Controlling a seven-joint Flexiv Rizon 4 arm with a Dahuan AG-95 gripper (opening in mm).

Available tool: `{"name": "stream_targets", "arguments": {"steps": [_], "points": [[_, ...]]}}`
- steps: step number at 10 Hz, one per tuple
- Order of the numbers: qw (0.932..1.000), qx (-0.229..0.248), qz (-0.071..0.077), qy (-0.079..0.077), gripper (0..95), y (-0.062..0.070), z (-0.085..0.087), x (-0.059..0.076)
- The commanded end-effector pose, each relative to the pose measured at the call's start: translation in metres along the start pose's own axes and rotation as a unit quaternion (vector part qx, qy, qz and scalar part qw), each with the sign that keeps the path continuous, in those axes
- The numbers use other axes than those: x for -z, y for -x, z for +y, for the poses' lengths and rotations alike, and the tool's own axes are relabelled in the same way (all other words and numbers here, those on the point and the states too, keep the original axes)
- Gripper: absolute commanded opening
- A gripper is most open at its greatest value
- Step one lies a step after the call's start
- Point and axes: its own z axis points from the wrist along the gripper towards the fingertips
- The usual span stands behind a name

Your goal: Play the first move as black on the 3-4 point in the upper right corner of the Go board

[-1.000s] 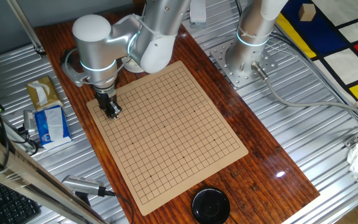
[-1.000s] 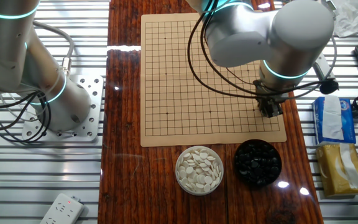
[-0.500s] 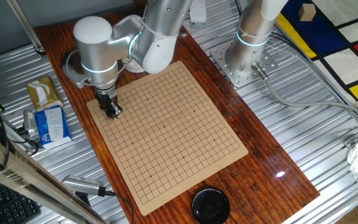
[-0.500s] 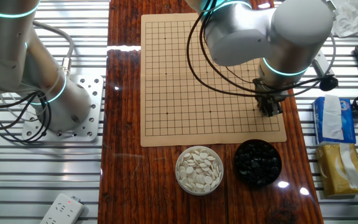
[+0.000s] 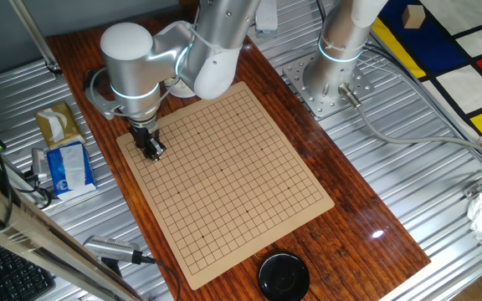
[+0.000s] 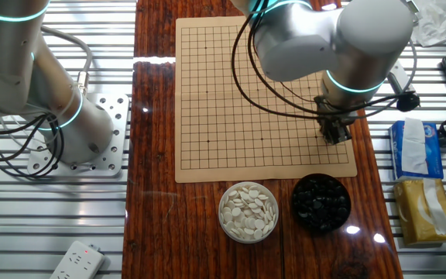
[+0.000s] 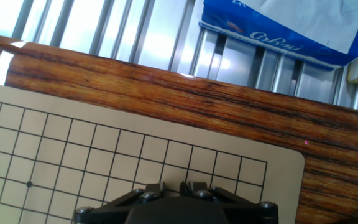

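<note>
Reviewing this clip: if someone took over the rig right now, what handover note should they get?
End effector: low over the Go board, near the corner beside the tissue packs. In the hand view the fingers are close together, but whether they hold a stone is hidden.
Things: bowl of black stones and bowl of white stones sit just off the board's edge. No stone visible on the grid.
Done: arm positioned at the corner.
Left: confirm a black stone is held, set it on the 3-4 point, release, retract.
</note>
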Motion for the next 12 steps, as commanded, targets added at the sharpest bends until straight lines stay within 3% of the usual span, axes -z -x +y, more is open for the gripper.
{"name": "stream_targets", "arguments": {"steps": [1,12], "points": [[1.0000,-0.001,0.000,0.002,0.0,0.0000,0.0000,0.0000],[0.9999,-0.008,0.000,0.010,0.0,0.0001,0.0022,0.0005]]}}
